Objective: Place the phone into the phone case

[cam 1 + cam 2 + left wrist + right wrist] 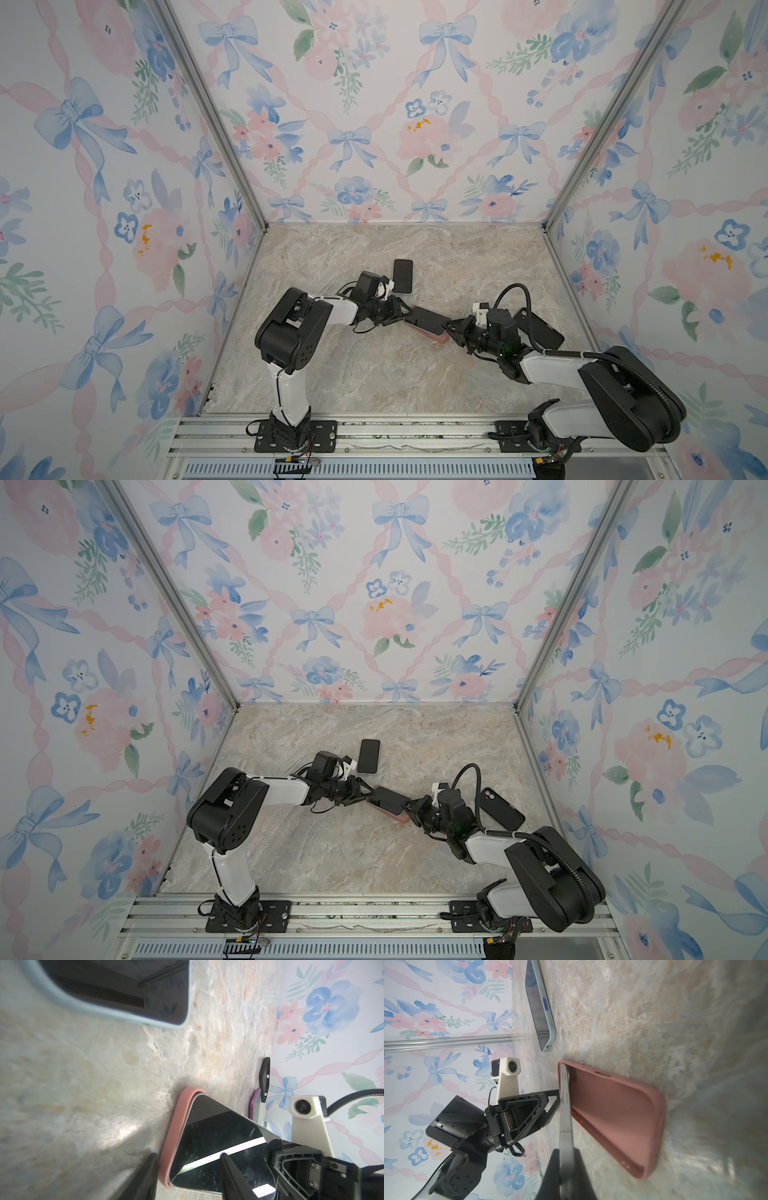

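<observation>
Obliquely, phone (565,1126) leans over the case (618,1113), one end resting in it; right gripper (566,1153) clamps the phone's raised end; left gripper (188,1155), half-spread, straddles the case's other end.

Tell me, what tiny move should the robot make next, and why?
Probably the right gripper should lower the raised end of the dark, glass-fronted phone it pinches: the far end already sits in the pink rubbery case lying on the marble table, while this end tilts above it.
</observation>
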Robot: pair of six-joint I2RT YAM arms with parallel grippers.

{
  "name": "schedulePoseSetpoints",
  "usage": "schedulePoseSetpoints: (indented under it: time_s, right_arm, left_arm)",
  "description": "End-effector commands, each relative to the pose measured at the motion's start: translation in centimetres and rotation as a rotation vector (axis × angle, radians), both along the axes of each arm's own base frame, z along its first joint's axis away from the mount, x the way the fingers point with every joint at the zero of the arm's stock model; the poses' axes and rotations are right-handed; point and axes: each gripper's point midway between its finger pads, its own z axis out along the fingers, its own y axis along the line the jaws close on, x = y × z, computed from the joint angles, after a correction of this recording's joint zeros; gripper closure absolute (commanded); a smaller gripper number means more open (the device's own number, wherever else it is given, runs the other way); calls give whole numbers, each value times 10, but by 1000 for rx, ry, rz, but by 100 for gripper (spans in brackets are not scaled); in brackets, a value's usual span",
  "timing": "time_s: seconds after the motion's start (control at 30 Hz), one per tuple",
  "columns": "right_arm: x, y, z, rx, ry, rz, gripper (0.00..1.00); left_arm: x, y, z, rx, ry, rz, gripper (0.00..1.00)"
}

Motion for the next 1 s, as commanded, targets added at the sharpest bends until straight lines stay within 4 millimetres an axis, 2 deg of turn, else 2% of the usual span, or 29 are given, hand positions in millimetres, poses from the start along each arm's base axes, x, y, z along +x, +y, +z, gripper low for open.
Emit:
schedulePoseSetpoints:
  time_s: [0.0, 0.23, 0.67, 0.73, 0.97]
  right_arm:
    - [-6, 3, -12, -18, 57, 58, 100]
    - [-7, 18, -23, 17, 121, 181, 100]
    - [-5, 24, -45, -22, 160, 219, 100]
    - [-8, 24, -56, -37, 188, 227, 100]
    - [-11, 31, -66, -43, 206, 256, 93]
  left_arm:
    - [-14, 0, -3, -1, 39, -14, 51]
    - [-15, 0, 0, -3, 34, -16, 51]
    - [-28, -9, 10, -13, 27, -35, 51]
    - [-30, -11, 12, -17, 24, -39, 51]
    - [-41, -9, 21, -23, 15, -38, 51]
